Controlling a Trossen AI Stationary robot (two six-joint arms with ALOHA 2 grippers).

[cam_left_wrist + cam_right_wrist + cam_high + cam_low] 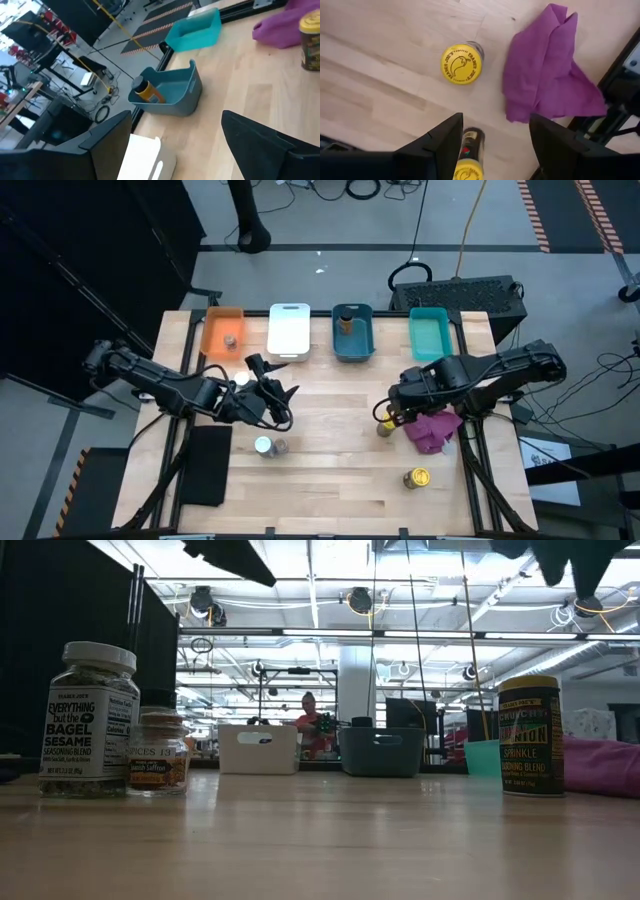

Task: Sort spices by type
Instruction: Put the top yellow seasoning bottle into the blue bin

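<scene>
Spices: one yellow-lidded jar (466, 160) stands upright directly under the right hand (492, 145), between its parted, empty fingers; left hand (272, 398) released.

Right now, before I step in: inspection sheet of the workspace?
Surface: wooden table, no spills seen.
Job's things: orange bin holds one jar; blue bin holds an orange-labelled jar; two white-lidded jars, brown-lidded jar and two yellow-lidded jars loose.
Clutter: magenta cloth, black mat.
Grippers: left gripper open, near white bin; right gripper open, over a yellow-lidded jar.
Cables: floor cables beyond the table.
Surroundings: person far behind.
</scene>
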